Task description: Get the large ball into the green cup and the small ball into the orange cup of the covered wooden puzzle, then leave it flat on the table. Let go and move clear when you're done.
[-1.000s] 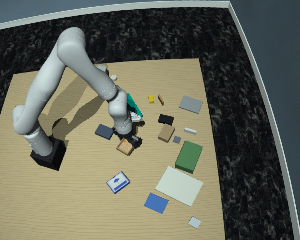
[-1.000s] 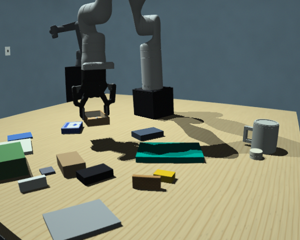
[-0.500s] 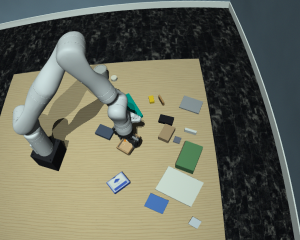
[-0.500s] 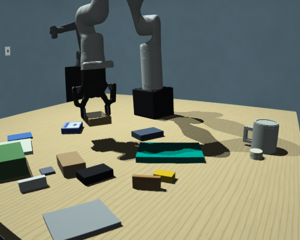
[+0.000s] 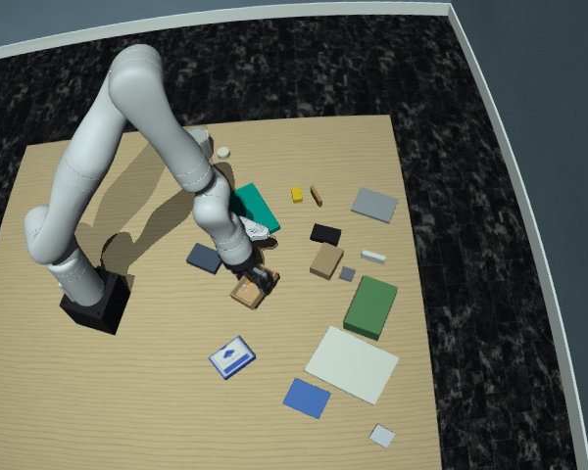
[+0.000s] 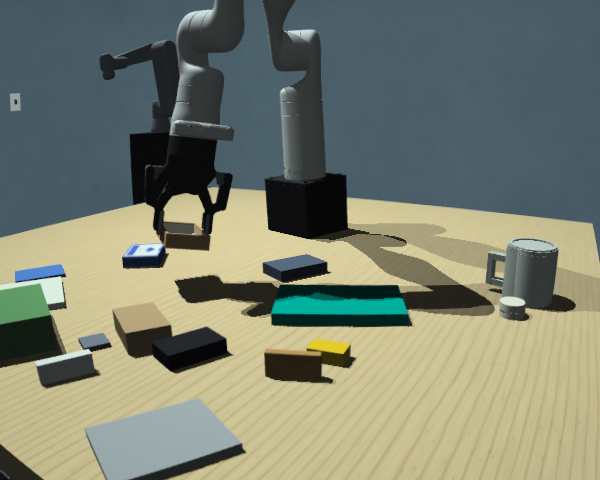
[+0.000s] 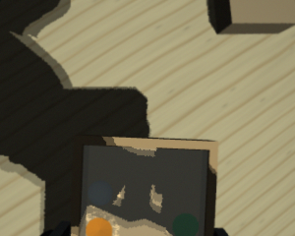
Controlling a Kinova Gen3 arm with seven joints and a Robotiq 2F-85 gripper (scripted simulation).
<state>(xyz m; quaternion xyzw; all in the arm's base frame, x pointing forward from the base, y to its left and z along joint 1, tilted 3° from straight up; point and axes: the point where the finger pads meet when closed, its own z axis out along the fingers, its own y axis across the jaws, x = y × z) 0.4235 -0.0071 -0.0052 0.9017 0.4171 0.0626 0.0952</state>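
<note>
The gripper (image 6: pixel 184 223) is clamped on the wooden puzzle (image 6: pixel 186 235), one finger on each of two opposite side walls, and holds it near the middle of the counter (image 6: pixel 445 372); the exterior view shows the box's shadow lying well away from it, so the box is lifted off the surface. From the wrist view the puzzle is a shallow wooden tray under a dark see-through cover (image 7: pixel 147 172). Inside, the orange cup (image 7: pixel 98 228) sits at the lower left and the green cup (image 7: pixel 186 224) at the lower right, with a darker bluish round spot (image 7: pixel 100 193) above the orange one and two small pale wedge-shaped patches of light between them. Neither ball can be made out in the cups or elsewhere under the cover. From the top view the puzzle (image 5: pixel 246 294) is nearly square, turned diagonally to the counter's edges, and looks tilted in the exterior view. Around it lie a navy block (image 5: pixel 203 258), a teal slab (image 5: pixel 256 206), a tan box (image 5: pixel 326 260) and a blue-and-white box (image 5: pixel 231 356). A grey mug (image 6: pixel 529 271) stands upright at the far corner with a small white cylinder (image 6: pixel 511 307) beside it; what the mug holds cannot be told.
</note>
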